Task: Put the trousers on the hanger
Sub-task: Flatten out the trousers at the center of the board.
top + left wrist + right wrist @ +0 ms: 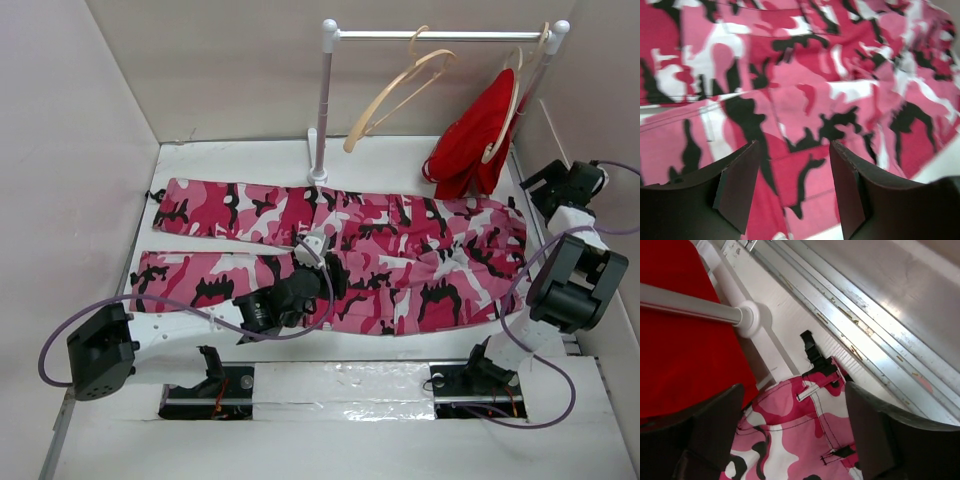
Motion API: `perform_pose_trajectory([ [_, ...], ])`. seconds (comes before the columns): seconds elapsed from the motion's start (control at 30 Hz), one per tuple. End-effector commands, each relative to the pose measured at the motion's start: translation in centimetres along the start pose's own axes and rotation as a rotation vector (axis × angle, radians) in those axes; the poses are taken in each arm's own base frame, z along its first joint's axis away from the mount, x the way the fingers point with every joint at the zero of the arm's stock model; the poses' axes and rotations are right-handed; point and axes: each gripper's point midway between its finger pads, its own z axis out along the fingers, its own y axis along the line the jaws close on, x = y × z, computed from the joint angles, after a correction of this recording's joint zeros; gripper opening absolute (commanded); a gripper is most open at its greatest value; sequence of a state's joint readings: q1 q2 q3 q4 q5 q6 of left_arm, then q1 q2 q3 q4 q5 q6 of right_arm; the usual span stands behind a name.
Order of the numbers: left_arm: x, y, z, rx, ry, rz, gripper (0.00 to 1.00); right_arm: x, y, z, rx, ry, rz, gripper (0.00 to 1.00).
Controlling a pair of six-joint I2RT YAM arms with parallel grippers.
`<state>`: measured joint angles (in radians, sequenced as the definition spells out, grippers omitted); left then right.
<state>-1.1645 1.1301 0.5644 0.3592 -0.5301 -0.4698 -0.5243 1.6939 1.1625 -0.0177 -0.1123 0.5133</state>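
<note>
White tabletop (400, 160), pink-red-white-black camouflage cloth trousers (400, 255) spread flat (creased), thin pale curved wooden hanger (378, 108), my left gripper (794, 145) and right gripper (794, 390) both spread apart.

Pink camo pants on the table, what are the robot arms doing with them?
The trousers lie spread flat on the table. The left gripper is open over their middle, gripping nothing; the right gripper is open too, by their waist end. The hanger they should go on hangs empty on the rail, beside a red garment.
</note>
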Motion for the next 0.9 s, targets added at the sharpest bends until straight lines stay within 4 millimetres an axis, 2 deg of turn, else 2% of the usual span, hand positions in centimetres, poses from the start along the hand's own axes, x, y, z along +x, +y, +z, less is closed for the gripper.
perform_pose_trajectory([
  [0.0,-2.4,2.2,0.9,-0.118,-0.066,-0.056,0.55,-0.1,3.4,-2.7,-0.044,-0.05,-0.001,0.9],
  [0.03,-2.3,3.2,1.1,-0.145,-0.065,-0.066,0.55,-0.4,4.6,-3.6,-0.087,-0.09,0.022,0.9],
  [0.07,-2.7,5.0,1.5,-0.194,-0.077,-0.092,0.54,-1.1,6.4,-6.4,-0.151,-0.143,0.028,0.9],
  [0.1,-2.7,5.8,1.7,-0.207,-0.075,-0.139,0.53,2.5,6.4,-7.2,-0.179,-0.095,0.028,0.88],
  [0.13,-2.3,7.1,1.7,-0.232,-0.065,-0.166,0.53,3.1,7.8,-8.6,-0.244,-0.119,0.033,0.83],
  [0.17,-2.7,9.2,1.6,-0.283,-0.073,-0.209,0.52,4.5,8.7,-10.0,-0.294,-0.116,0.018,0.78],
  [0.2,-2.5,10.1,1.5,-0.303,-0.07,-0.245,0.5,6.0,11.5,-13.2,-0.404,-0.123,-0.015,0.6],
  [0.23,-1.8,11.2,1.1,-0.34,-0.072,-0.316,0.49,9.6,11.1,-13.9,-0.433,-0.071,-0.046,0.39],
  [0.27,-0.6,12.6,0.4,-0.4,-0.048,-0.35,0.46,11.6,11.8,-15.1,-0.48,-0.046,-0.076,0.21],
  [0.3,-0.9,14.1,-0.3,-0.459,-0.088,-0.407,0.45,13.0,12.9,-17.1,-0.554,-0.036,-0.104,0.03],
  [0.33,0.3,15.6,-1.0,-0.517,-0.085,-0.469,0.45,17.9,14.3,-19.4,-0.671,0.062,-0.181,0.0],
  [0.4,1.7,16.4,-1.5,-0.562,-0.064,-0.49,0.45,22.7,15.1,-21.6,-0.751,0.167,-0.249,0.0],
  [0.43,2.3,17.6,-1.8,-0.612,-0.057,-0.512,0.46,26.3,16.5,-24.6,-0.854,0.242,-0.311,0.0],
  [0.5,4.6,19.0,-2.4,-0.7,0.015,-0.537,0.46,30.2,16.8,-27.1,-0.909,0.321,-0.376,0.0],
  [0.53,4.8,20.2,-2.6,-0.748,0.025,-0.567,0.46,32.0,16.8,-27.4,-0.899,0.352,-0.412,0.0],
  [0.57,6.1,21.0,-2.8,-0.793,0.072,-0.575,0.46,34.4,17.5,-29.9,-0.959,0.41,-0.466,0.0],
  [0.6,6.9,21.2,-2.8,-0.805,0.112,-0.592,0.46,35.7,17.8,-30.8,-0.979,0.438,-0.498,0.02],
  [0.63,7.2,21.8,-2.8,-0.832,0.126,-0.607,0.45,37.0,18.0,-31.3,-0.994,0.455,-0.54,0.02],
  [0.67,7.5,23.3,-3.3,-0.891,0.137,-0.635,0.45,39.8,17.3,-31.9,-0.987,0.519,-0.616,0.02],
  [0.7,8.6,23.7,-3.4,-0.916,0.188,-0.653,0.43,40.6,18.0,-32.3,-0.993,0.533,-0.643,0.02],
  [0.73,8.9,24.1,-3.5,-0.937,0.206,-0.665,0.4,41.4,18.0,-31.9,-0.966,0.525,-0.679,0.02],
  [0.77,8.8,24.5,-3.8,-0.966,0.221,-0.673,0.4,43.5,16.9,-31.0,-0.916,0.571,-0.734,0.02],
  [0.87,9.4,24.7,-4.2,-1.003,0.256,-0.691,0.37,45.6,17.1,-31.2,-0.913,0.602,-0.768,0.02],
])
